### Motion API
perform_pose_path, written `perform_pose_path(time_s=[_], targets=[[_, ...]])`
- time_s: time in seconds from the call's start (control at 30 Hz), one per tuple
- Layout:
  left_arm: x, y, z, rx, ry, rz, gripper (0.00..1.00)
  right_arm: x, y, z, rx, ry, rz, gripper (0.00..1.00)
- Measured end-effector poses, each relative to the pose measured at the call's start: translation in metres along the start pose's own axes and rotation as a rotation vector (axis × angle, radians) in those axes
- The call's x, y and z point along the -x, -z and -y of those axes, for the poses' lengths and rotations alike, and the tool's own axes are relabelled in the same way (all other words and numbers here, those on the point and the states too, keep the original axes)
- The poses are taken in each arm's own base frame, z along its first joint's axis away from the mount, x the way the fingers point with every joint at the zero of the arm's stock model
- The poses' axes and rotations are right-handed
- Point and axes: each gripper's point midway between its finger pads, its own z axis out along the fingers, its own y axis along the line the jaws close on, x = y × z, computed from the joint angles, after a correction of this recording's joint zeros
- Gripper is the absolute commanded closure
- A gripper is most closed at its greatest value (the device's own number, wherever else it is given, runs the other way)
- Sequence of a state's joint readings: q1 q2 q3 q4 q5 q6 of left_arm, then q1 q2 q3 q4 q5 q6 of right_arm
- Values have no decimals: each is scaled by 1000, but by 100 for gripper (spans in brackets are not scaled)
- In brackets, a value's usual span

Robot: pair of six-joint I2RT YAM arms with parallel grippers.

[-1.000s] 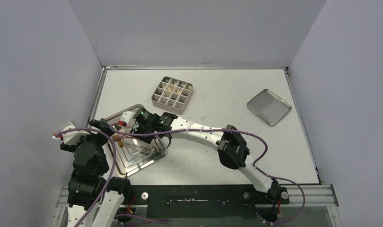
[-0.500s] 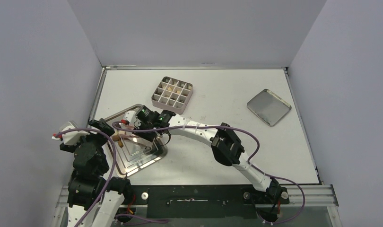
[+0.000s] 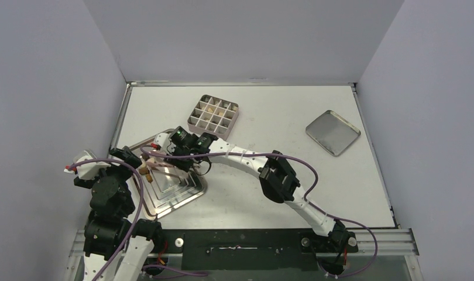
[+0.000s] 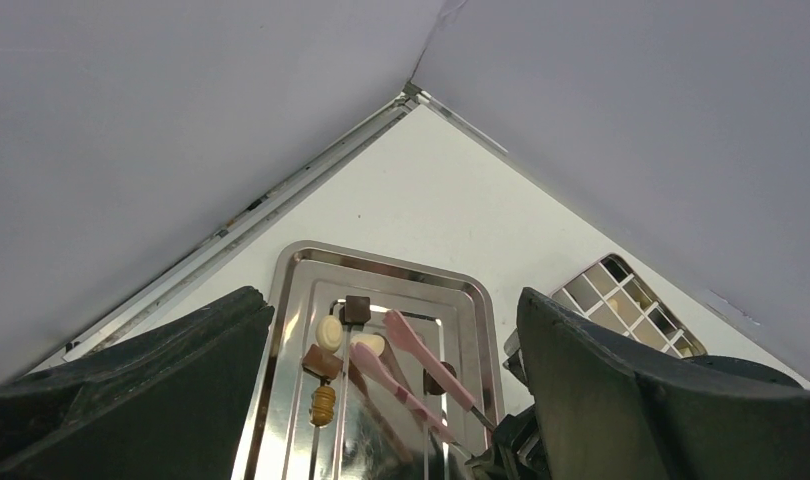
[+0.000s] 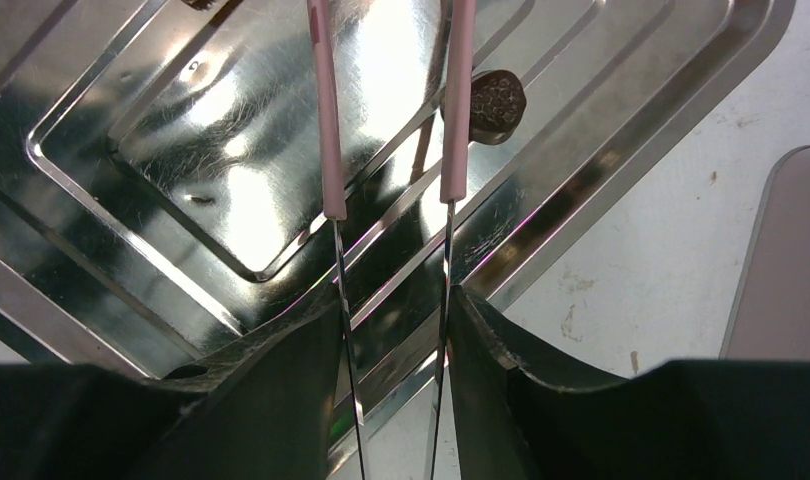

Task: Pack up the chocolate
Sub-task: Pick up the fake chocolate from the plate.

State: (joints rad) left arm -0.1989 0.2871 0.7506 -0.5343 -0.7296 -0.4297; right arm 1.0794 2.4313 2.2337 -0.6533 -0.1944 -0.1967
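Observation:
Several chocolate pieces lie at the far end of the silver stepped tray: a cream round one, a dark cube, a brown cube, a tan ribbed one and a dark round one, which also shows in the right wrist view. My right gripper is shut on pink-tipped tongs. The tong arms stand apart over the tray, one tip by a cream piece. My left gripper is open and empty at the tray's left side.
The square gridded tin stands behind the tray, a few cells holding pieces; it also shows in the left wrist view. Its metal lid lies at the back right. Walls close the table's left, back and right sides.
My right arm has moved a little toward the back over the tray, bringing the tongs' tips among the chocolate pieces. The left arm has not moved.

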Motion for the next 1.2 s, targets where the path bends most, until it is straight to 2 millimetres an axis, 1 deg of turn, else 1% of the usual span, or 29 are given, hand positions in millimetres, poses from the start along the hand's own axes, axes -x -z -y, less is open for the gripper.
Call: perform_pose_path(time_s=[0.1, 0.23, 0.33, 0.43, 0.7, 0.77, 0.83, 0.9, 1.0, 1.1, 1.2], targets=[[0, 0, 0, 0, 0, 0, 8, -7, -7, -2, 10, -3, -16, 61], [0, 0, 0, -1, 1, 1, 8, -9, -8, -2, 12, -3, -24, 62], [1, 1, 0, -2, 3, 4, 8, -8, -8, -3, 14, -4, -19, 69], [1, 1, 0, -3, 5, 5, 8, -8, -8, -4, 18, -4, -19, 73], [4, 4, -1, -8, 16, 16, 8, -8, -9, -5, 17, -25, -17, 79], [5, 4, -1, -9, 17, 18, 8, -11, -10, -5, 17, -31, -20, 80], [5, 4, -1, -12, 19, 19, 8, -19, -11, -8, 16, -39, -33, 81], [4, 5, -2, -15, 22, 20, 8, -28, -7, -11, 17, -51, -52, 82], [5, 6, -2, -22, 30, 26, 8, -36, 8, -18, 15, -73, -66, 83], [7, 7, -1, -32, 39, 33, 8, -32, 32, -23, 7, -94, -49, 83], [4, 7, 0, -37, 38, 31, 8, -21, 57, -24, -9, -107, -5, 83]])
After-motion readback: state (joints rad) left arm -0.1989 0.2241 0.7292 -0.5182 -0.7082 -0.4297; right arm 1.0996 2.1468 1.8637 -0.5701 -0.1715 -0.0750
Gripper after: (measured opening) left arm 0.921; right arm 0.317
